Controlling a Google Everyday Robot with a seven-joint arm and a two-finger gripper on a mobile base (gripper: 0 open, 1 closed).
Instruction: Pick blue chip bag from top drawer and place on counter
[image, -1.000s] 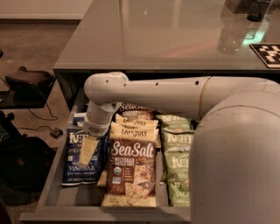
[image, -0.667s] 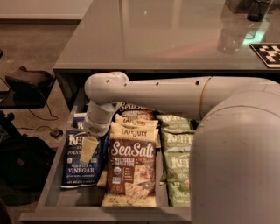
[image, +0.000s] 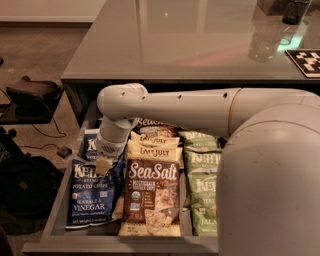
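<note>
Grey table (image: 175, 50) lies beyond and above our claw (image: 103, 164). Our pale arm (image: 200, 107) reaches across the open drawer (image: 125, 245), ending in the claw, which points down. Directly beneath it lies the blue bag (image: 92, 192), met near its top edge. We cannot tell whether the claw is open or gripping. To its right in view sit a brown bag (image: 150, 195), then green bags (image: 202, 185).
</note>
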